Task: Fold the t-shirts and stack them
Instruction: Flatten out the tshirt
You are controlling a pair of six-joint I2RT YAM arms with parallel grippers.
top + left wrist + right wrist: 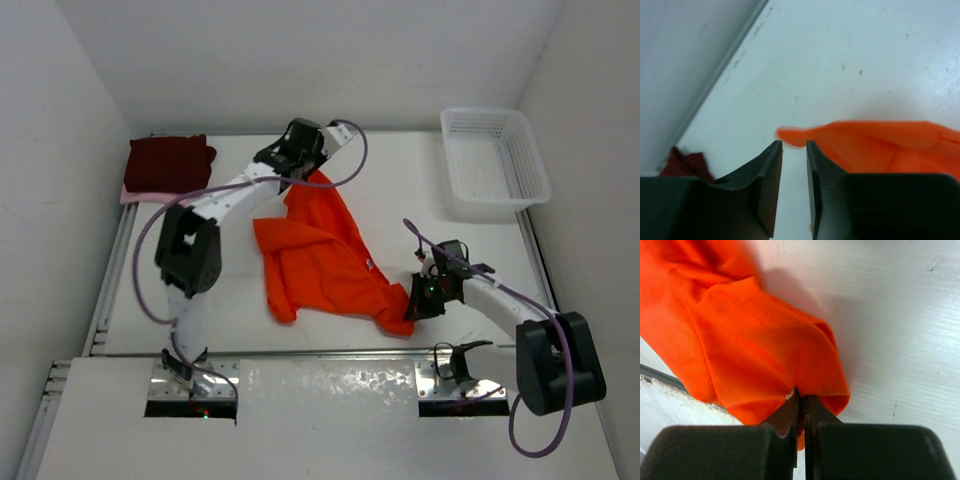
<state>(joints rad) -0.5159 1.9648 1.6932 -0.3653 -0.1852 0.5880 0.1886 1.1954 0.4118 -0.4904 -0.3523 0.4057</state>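
Centre of frame: bright orange cloth t-shirt (320, 265), crumpled on white table (400, 170). The right gripper (801, 399) is clamped on its lower-right hem. The left gripper (794, 144), jaws a narrow slit apart, is at the shirt's top corner; whether it grips is unclear. Upper left: folded dark maroon t-shirt (168, 160) atop light pink t-shirt (140, 195).

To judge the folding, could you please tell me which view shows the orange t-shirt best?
The top external view: the whole orange t-shirt lies crumpled there. The right wrist view shows only a bunched corner pinched in the right tool; the left wrist view, only an edge by the left tool.
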